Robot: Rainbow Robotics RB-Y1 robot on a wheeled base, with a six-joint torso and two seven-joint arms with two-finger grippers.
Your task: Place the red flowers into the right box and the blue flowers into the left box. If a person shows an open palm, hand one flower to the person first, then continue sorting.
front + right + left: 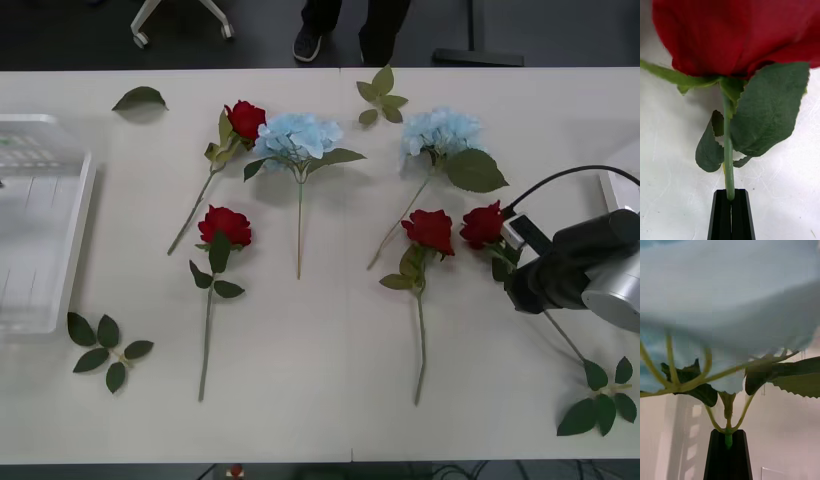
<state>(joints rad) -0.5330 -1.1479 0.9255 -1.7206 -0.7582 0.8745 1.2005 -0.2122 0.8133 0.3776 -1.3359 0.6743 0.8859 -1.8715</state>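
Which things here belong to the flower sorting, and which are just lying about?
Job: red flowers, blue flowers, left box, right box; right end effector gripping a rose stem, left end effector a blue-flower stem.
Lying about: loose leaf sprigs, single leaf.

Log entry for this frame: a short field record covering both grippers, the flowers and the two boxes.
right gripper: fingers shut on the stem of the rightmost red rose
left gripper: fingers shut on the stem of a blue flower
other red roses on table: three
blue flowers on table: two
left box: far left, no flower in the part seen
right box: far right, beyond the right arm
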